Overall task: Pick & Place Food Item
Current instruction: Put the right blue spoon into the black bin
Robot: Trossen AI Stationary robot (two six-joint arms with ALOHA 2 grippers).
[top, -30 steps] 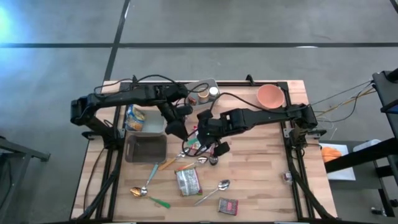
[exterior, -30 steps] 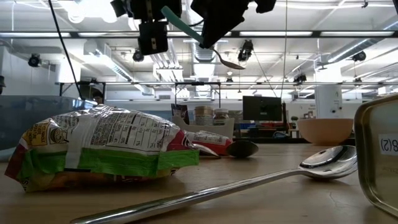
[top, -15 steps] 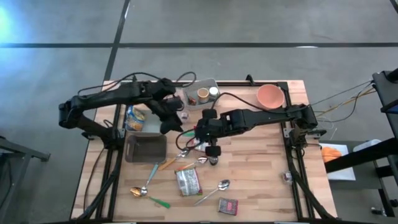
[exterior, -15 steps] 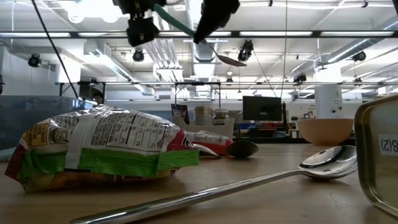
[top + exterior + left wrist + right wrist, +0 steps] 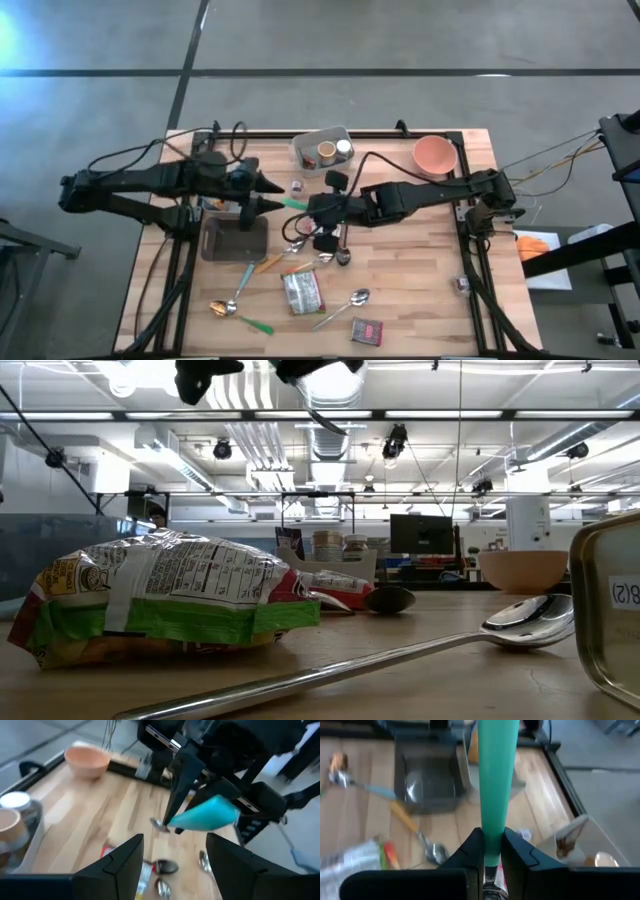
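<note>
Bare tabletop [image 5: 420, 290] beyond probably clustered utensils [image 5: 300, 250]

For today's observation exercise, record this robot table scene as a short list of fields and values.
Right gripper: shut on the teal-handled metal spoon, held above the table
Left gripper: open, empty, facing the spoon's handle
Left of the spoon: dark rectangular tray
Table front: crinkled foil snack bag, silver spoon, small red packet
Table back: terracotta bowl, grey bin with jars

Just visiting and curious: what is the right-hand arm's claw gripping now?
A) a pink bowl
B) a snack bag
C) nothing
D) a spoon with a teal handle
D: the right gripper is clamped on the teal-handled spoon, whose handle sticks out past its fingers.
</note>
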